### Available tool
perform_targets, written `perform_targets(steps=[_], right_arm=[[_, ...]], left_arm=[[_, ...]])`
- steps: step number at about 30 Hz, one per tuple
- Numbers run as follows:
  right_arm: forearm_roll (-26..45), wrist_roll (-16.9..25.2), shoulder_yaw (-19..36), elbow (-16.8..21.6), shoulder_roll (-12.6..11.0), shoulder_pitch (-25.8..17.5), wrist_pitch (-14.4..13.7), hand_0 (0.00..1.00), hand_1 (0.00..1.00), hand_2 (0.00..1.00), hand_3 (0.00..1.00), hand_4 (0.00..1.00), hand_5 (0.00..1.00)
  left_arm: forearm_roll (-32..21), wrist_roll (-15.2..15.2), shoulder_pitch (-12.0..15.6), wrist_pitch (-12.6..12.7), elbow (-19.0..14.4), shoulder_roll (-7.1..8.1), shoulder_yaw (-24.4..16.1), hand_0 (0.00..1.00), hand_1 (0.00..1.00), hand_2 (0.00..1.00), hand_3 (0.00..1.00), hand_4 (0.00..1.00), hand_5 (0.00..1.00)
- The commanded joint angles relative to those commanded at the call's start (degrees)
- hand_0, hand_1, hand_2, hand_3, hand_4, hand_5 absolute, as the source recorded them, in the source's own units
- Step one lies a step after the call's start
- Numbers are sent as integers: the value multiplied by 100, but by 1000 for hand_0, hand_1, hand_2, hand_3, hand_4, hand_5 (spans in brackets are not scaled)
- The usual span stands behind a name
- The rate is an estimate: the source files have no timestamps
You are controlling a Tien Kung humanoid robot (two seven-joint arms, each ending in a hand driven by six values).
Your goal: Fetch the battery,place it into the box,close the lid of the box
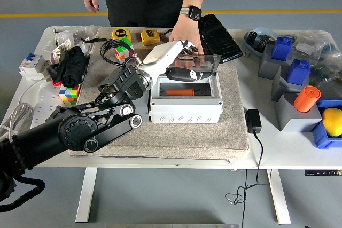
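A robotics test lab or workshop: a white height-adjustable table [278, 156] stands on a grey industrial floor crossed by a yellow line [48, 14] behind it. On the table lie tape measures [122, 33], a circuit breaker [30, 65], a power strip [44, 111] and blue parts bins [281, 48].
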Motion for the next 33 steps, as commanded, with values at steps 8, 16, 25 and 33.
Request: perform_targets(steps=[8, 16, 25, 33], right_arm=[[2, 10, -7, -1, 5, -17, 1, 616, 633, 653, 584, 983, 526], [6, 12, -20, -3, 2, -19, -3, 615, 633, 652, 584, 983, 526], [3, 14, -2, -2, 6, -22, -4, 614, 633, 652, 584, 983, 526], [15, 18, -29, -11, 20, -25, -3, 616, 633, 652, 584, 983, 526]], left_arm=[[80, 188, 194, -125, -564, 167, 149, 488, 579, 618, 671, 990, 589], [-9, 165, 300, -101, -600, 152, 325, 469, 563, 614, 669, 981, 601], [-112, 81, 395, -38, -588, 128, 310, 464, 563, 618, 676, 980, 614], [-907, -926, 871, 710, -791, 175, -472, 544, 638, 646, 677, 978, 616]])
